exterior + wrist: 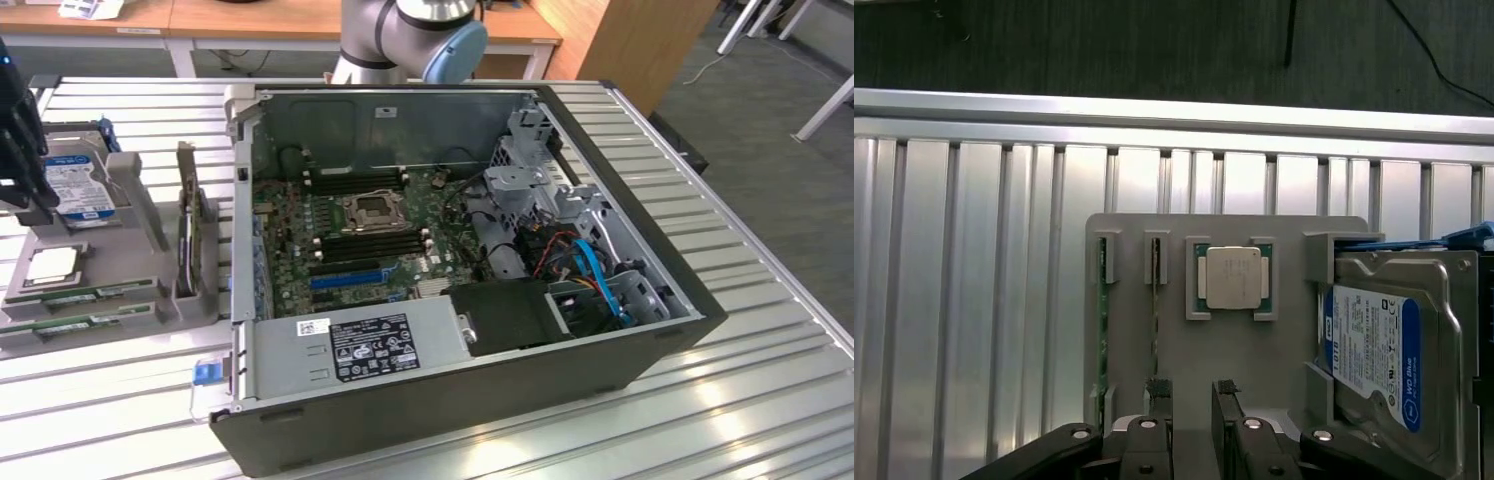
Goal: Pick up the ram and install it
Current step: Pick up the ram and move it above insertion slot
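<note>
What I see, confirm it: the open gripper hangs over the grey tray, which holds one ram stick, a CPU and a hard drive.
Not quite: the wrist view shows two, a ram stick and a second ram stick beside it. The rest stands: open gripper over the grey tray, with CPU and hard drive.

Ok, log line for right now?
gripper: open, empty | position: above grey plastic fixture | long green ram sticks: both seated in fixture | install: not started
</note>
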